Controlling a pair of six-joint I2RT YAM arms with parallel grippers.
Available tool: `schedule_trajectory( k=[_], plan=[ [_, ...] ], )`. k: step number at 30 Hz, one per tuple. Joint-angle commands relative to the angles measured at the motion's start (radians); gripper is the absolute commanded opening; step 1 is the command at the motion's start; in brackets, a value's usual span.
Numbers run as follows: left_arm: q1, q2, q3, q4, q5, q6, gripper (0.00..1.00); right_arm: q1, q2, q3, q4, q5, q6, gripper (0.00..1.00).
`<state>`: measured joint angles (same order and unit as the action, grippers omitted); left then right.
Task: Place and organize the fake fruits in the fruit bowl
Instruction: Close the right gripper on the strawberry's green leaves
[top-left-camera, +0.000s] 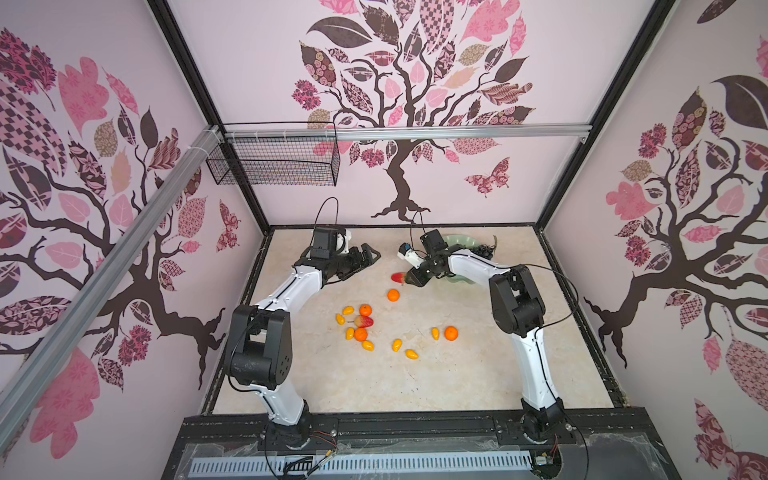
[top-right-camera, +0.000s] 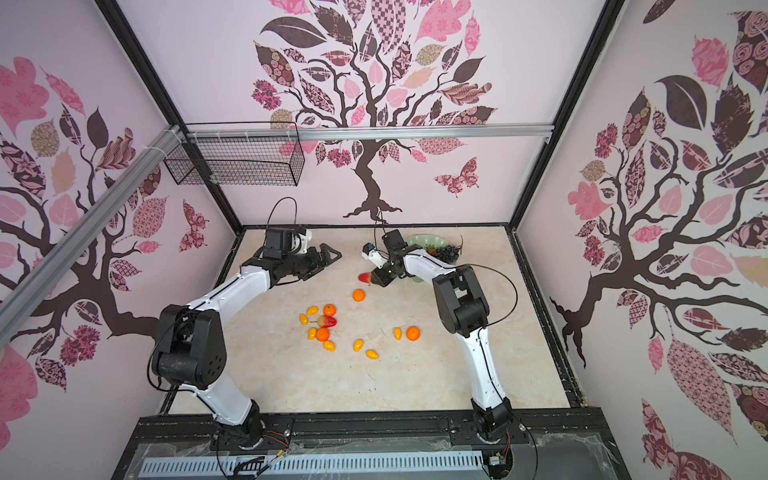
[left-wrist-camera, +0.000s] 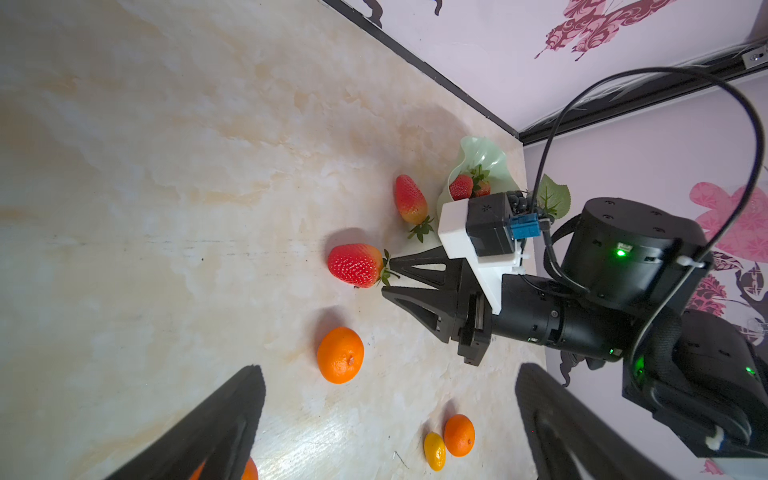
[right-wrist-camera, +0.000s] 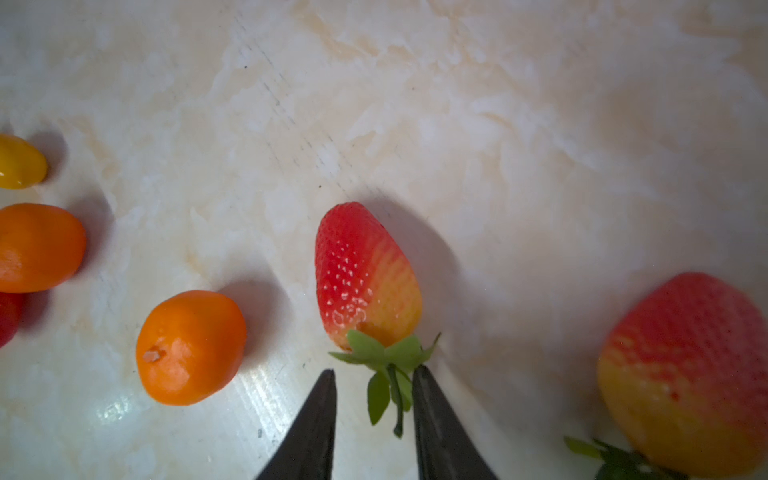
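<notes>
My right gripper is low over the table, its jaws narrowly open on either side of the green stem of a red strawberry. One finger touches the leaves; the other stands clear of the stem. Both top views show that strawberry just left of the pale green fruit bowl. The bowl holds strawberries and a dark grape bunch. Another strawberry lies beside the bowl. Tangerines and several kumquats are scattered mid-table. My left gripper hovers wide open and holds nothing.
A cluster of tangerines, kumquats and a pear sits left of centre. One tangerine and a kumquat lie towards the right. A black wire basket hangs on the back rail. Walls close in three sides of the table.
</notes>
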<state>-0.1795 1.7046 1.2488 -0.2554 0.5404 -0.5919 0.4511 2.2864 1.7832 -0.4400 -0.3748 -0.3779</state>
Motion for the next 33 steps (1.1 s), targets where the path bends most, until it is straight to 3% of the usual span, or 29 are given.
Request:
schedule_trajectory(
  k=[1,4,18,28,30,33],
  plan=[
    [0.012,0.01,0.001,0.024,0.004,-0.006,0.99,-0.001,0.047,0.038,-0.022,-0.013,0.003,0.28],
    [0.012,0.01,-0.001,0.024,0.004,-0.007,0.98,0.0,0.051,0.039,-0.023,-0.01,0.003,0.25],
    [0.014,0.008,0.001,0.027,0.007,-0.008,0.99,-0.001,0.065,0.048,-0.035,-0.004,0.011,0.27],
    [0.014,0.009,0.0,0.03,0.013,-0.011,0.99,0.0,0.066,0.047,-0.04,0.002,0.014,0.19],
    [0.013,0.006,0.0,0.03,0.013,-0.011,0.99,0.0,0.065,0.05,-0.04,0.002,0.014,0.2],
    [0.014,0.006,-0.002,0.031,0.013,-0.011,0.99,0.0,0.067,0.057,-0.038,-0.007,0.017,0.28]
  ],
)
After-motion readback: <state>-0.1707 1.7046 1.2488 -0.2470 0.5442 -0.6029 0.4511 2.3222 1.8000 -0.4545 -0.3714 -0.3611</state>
